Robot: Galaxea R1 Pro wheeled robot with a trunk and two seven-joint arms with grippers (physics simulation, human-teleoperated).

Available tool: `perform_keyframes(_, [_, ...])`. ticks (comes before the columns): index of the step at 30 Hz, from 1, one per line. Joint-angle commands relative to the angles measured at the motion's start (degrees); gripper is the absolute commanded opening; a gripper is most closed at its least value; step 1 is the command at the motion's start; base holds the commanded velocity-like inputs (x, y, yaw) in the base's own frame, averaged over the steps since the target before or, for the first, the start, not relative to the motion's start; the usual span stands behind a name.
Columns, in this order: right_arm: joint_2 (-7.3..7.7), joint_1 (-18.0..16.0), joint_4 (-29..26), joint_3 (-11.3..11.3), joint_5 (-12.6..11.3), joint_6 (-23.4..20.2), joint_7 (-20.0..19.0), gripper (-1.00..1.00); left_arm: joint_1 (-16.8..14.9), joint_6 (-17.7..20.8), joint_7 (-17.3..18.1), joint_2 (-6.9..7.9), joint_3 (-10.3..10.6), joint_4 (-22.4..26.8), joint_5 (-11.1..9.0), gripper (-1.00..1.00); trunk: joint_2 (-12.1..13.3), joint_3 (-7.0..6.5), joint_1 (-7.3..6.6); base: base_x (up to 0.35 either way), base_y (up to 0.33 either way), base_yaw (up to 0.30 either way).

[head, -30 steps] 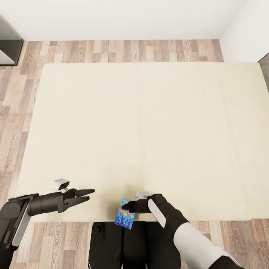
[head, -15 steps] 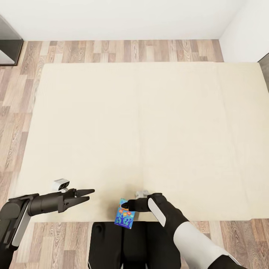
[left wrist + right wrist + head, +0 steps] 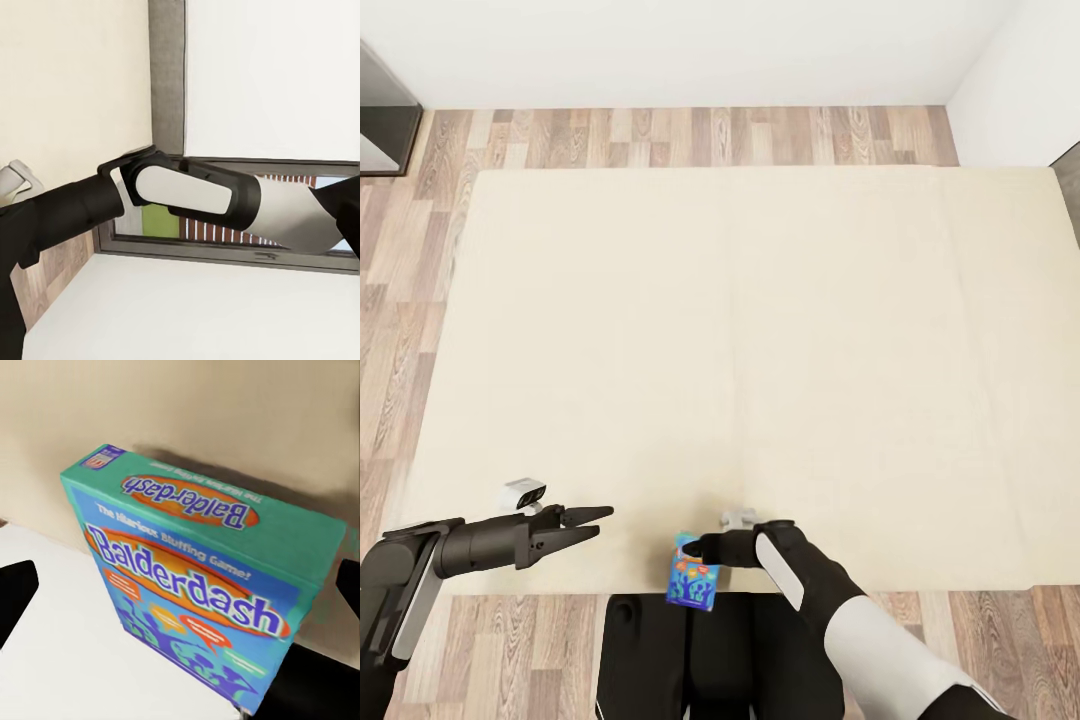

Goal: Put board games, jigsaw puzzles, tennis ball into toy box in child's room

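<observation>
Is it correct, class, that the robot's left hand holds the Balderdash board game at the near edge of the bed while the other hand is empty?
Not quite: the right hand holds the Balderdash board game at the bed's near edge, and the left hand is empty, as the head view shows.

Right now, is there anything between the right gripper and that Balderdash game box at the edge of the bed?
Nothing visible. The right gripper is already at the box, fingers on either side in the wrist view, at the bed's near edge.

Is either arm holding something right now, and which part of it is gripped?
The right gripper holds the board game by its top edge, over the bed's near edge. The left gripper is open, holding nothing.
</observation>
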State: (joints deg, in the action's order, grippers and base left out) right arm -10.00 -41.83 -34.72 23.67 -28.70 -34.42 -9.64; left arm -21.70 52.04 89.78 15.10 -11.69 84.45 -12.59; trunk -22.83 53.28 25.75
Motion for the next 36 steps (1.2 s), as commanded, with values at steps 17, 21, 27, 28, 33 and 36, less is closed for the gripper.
perform_keyframes(17, [0.00,0.2,0.2,0.2,0.1,-0.2,-4.3,1.00,0.0,0.6,0.2,0.02,0.0,0.0,0.0,1.00,-0.1,0.06,0.03,0.000,0.000,0.000])
perform_keyframes(21, [0.00,0.3,0.4,0.2,0.2,-0.3,-4.3,1.00,0.0,0.6,0.2,0.04,0.0,0.0,0.0,1.00,-0.1,0.06,0.03,0.000,0.000,0.000])
perform_keyframes(27, [0.00,0.3,1.6,0.2,0.3,0.0,-4.3,1.00,0.0,0.6,0.2,0.09,0.0,0.0,0.0,1.00,-0.1,0.06,0.03,0.000,0.000,0.000])
perform_keyframes(28, [0.00,0.3,1.9,0.2,0.3,0.1,-4.3,1.00,0.0,0.6,0.2,0.09,0.0,0.0,0.0,1.00,-0.1,0.06,0.03,0.000,0.000,0.000])
perform_keyframes(33, [0.00,0.3,2.2,0.2,0.5,0.3,-4.3,1.00,0.0,0.6,0.2,0.10,0.0,0.0,0.0,1.00,-0.1,0.06,0.03,0.000,0.000,0.000])
perform_keyframes(36, [0.00,0.3,2.2,0.2,0.6,0.3,-4.3,1.00,0.0,0.6,0.2,0.11,0.0,0.0,0.0,1.00,-0.1,0.06,0.03,0.000,0.000,0.000])
